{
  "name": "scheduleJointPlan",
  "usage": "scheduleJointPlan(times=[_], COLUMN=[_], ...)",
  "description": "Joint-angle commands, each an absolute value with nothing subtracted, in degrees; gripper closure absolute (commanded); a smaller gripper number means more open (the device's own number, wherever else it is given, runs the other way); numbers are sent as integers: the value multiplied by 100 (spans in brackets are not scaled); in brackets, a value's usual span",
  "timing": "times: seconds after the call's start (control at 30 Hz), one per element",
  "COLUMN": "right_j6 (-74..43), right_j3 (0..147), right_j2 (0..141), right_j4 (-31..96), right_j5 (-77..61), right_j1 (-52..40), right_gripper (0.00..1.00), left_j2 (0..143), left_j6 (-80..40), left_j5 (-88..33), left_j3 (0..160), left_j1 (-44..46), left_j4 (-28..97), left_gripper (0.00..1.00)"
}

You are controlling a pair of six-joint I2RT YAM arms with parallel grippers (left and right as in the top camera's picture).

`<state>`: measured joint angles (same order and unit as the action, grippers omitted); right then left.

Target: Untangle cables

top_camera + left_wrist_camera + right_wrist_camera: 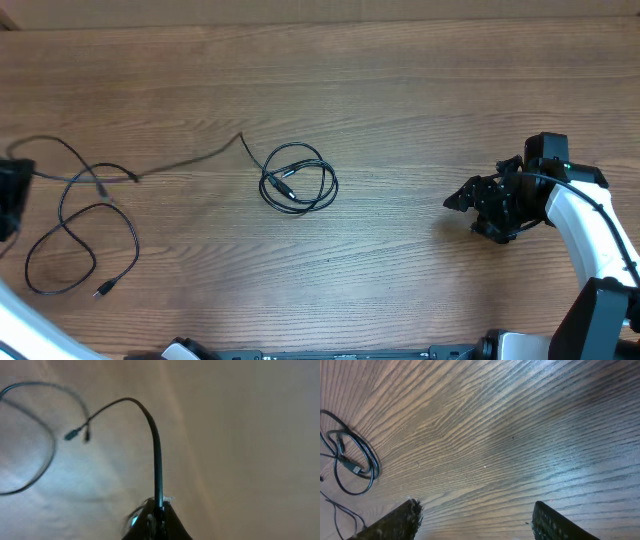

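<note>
Left gripper [159, 517] clamped on loose cable [157, 460] | right gripper [475, 522] gaping, empty | coil [376, 466] light, floppy; I'd pinch beside its plug [352, 466].

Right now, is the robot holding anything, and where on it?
The left gripper pinches a black cable; which part is hidden. The right gripper holds nothing.

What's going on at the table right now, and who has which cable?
The left gripper, at the left edge of the table, is shut on a thin black cable, which seems to be separate from the loose loops sprawled there. Another cable lies untouched in a small coil near the middle. The right gripper is open and empty over bare wood on the right.
</note>
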<state>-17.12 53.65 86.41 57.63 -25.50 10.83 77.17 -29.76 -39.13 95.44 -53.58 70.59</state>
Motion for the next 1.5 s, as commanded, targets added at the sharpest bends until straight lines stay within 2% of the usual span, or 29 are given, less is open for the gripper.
scheduleJointPlan(times=[0.0, 0.4, 0.7, 0.93, 1.13, 1.23, 1.47], right_j6=[-1638, -1636, -1638, -1640, -1640, -1640, -1640], right_j3=[5481, 5481, 5481, 5481, 5481, 5481, 5481], right_j2=[8558, 8558, 8558, 8558, 8558, 8558, 8558], right_j4=[5736, 5736, 5736, 5734, 5739, 5739, 5739], right_j5=[-2545, -2545, -2547, -2547, -2547, -2547, -2547], right_j1=[1090, 1090, 1090, 1090, 1090, 1090, 1090], right_gripper=[30, 30, 30, 30, 30, 30, 30], left_j2=[7723, 7725, 7725, 7738, 7889, 7983, 7996], left_j6=[-3780, -5459, -5485, -4978, -4071, -3835, -3203], left_j5=[-4834, -4742, -3601, -3015, -2237, -1470, -567], left_j3=[9537, 9535, 9535, 9535, 9535, 9535, 9657], left_j1=[-5878, -7207, -7214, -6504, -5175, -4578, -4235], left_j4=[6823, 6722, 6897, 6523, 5804, 5756, 6060], left_gripper=[96, 96, 96, 96, 96, 96, 96])
